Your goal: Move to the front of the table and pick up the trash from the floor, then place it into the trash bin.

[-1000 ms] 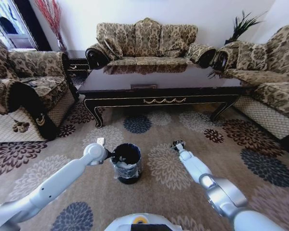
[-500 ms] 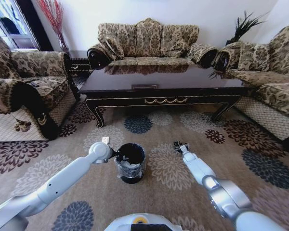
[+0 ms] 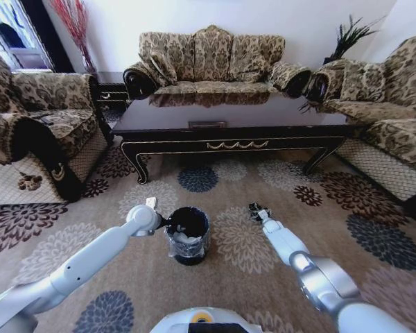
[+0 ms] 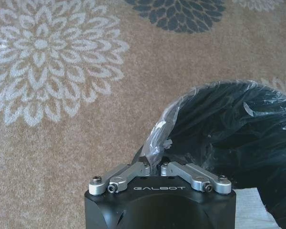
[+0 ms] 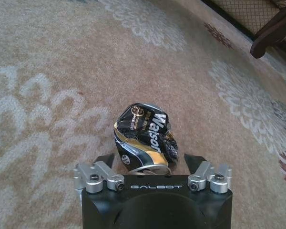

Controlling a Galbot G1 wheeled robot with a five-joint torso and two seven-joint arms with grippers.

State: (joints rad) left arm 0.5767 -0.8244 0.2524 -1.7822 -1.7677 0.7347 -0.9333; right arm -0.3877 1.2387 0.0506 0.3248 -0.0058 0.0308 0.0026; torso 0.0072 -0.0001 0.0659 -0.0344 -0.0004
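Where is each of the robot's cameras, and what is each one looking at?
Head view: on the head, facing forward and down at the table, floor and trash bin; both arms show.
Left wrist view: on the left arm, facing the bin's liner, which the left gripper pinches.
Right wrist view: on the right arm, facing the carpet; the right gripper is closing around a crumpled dark wrapper.
Shared: head and left wrist views both show the bin.

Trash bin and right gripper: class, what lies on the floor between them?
In the head view, only bare patterned floor lies between the trash bin and the right gripper.
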